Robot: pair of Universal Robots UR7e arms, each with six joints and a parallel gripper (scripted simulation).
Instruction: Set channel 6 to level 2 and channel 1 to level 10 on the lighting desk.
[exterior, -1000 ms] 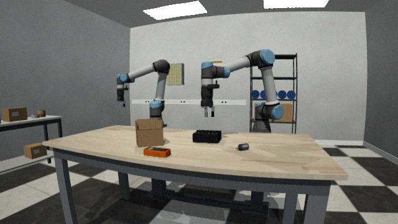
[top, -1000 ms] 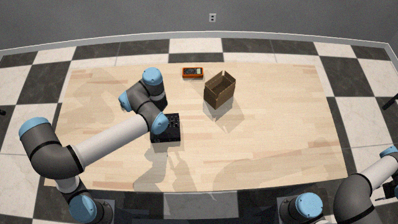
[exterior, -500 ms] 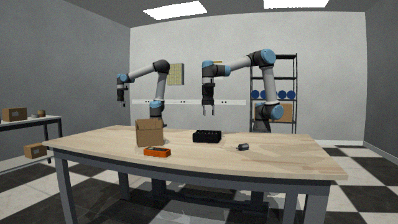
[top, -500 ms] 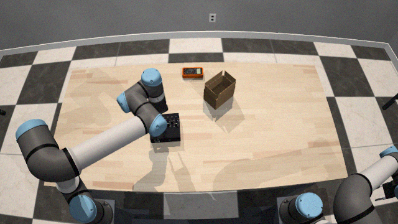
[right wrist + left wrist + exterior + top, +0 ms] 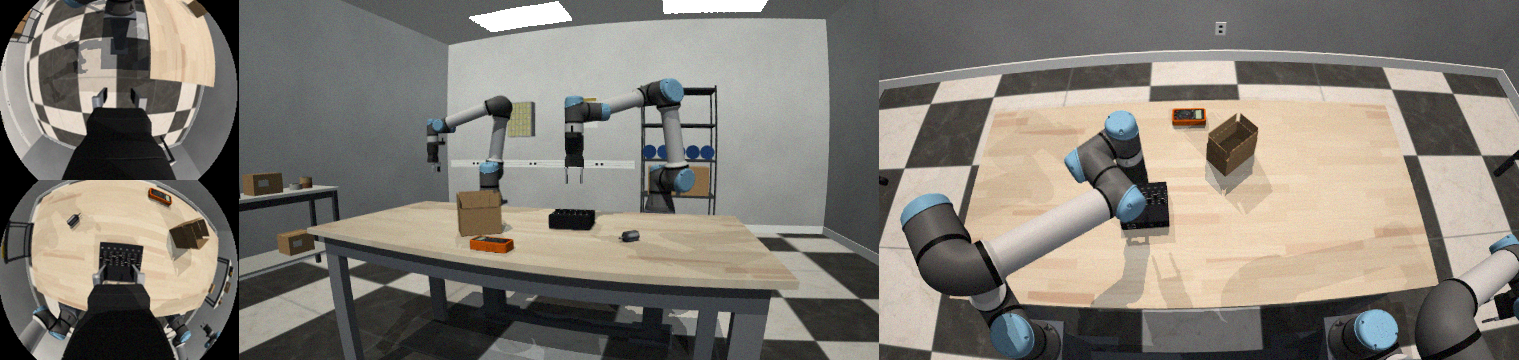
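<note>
Your left gripper [image 5: 574,181] [image 5: 119,269], fingers spread and holding nothing, hung above the black box-shaped lighting desk [image 5: 1159,206] [image 5: 571,220] [image 5: 121,256] on the pale wooden table [image 5: 1304,200] [image 5: 689,250] [image 5: 160,296], far nearer than the right arm [image 5: 1444,310] [image 5: 497,140].

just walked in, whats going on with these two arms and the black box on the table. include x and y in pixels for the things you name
The left hand [image 5: 574,181] [image 5: 119,269] hangs open above the desk [image 5: 1159,212] [image 5: 572,220] [image 5: 120,256], touching nothing, seemingly about to work its faders. Their levels are too small to read. The right hand [image 5: 436,169] [image 5: 119,92] is open and holds nothing, out past the table [image 5: 1304,200] [image 5: 559,260] [image 5: 160,296] [image 5: 180,44].
</note>
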